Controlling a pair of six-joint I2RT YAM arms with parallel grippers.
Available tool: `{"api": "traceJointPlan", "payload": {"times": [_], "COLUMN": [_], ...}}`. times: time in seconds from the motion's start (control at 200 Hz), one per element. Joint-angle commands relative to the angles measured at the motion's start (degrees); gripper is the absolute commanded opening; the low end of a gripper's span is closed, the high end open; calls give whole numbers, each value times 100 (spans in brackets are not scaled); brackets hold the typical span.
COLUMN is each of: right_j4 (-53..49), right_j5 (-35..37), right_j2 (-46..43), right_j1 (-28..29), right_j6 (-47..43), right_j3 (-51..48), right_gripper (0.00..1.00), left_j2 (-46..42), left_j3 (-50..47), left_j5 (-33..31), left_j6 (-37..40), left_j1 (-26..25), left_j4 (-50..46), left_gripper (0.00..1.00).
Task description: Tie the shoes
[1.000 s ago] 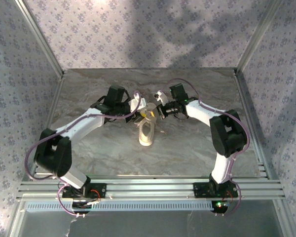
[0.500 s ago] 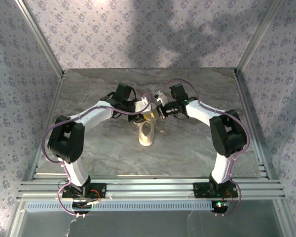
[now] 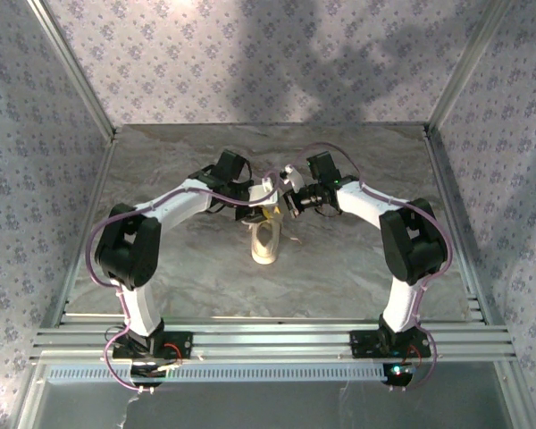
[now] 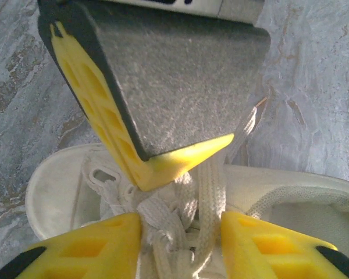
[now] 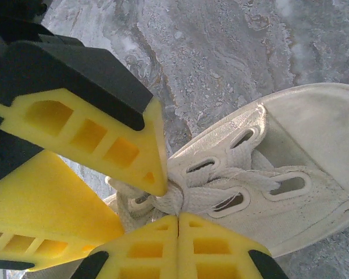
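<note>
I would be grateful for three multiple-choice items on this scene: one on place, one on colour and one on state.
1. Where is the sneaker? A the middle of the table; B the far left corner; C on the front rail.
2. What colour are the right gripper's fingers? A red; B yellow; C blue.
3. The right gripper is: A wide open; B holding a cloth; C shut on the laces.
Answers: A, the top view shows it mid-table; B, the wrist view shows yellow; C, the fingertips meet where the laces bunch.
</note>
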Motion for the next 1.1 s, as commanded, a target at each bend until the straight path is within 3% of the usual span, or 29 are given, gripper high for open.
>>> {"api": "traceJointPlan", "payload": {"times": [0.0, 0.34, 0.595, 0.8, 1.094], "right_j4": [-143, -148, -218, -250, -293], "right_j5": [-159, -133, -115, -115, -98], "right_j2": [-164, -266, -266, -244, -262], "right_j1": [33, 68, 84, 89, 120], "right_j6": [-147, -226, -285, -314, -366], "right_j3": [40, -46, -30, -21, -39], "right_gripper": [0, 0, 0, 0, 0], "left_j2": [100, 144, 108, 204, 243], "left_j3": [178, 216, 181, 294, 409], "left_j5": [68, 1, 73, 47, -138], "left_j6": [29, -70, 163, 268, 26], "left_j1": [-22, -2, -7, -30, -22], "left_j4": [-80, -118, -291, -506, -332], "left_gripper": [39, 39, 52, 53, 39]}}
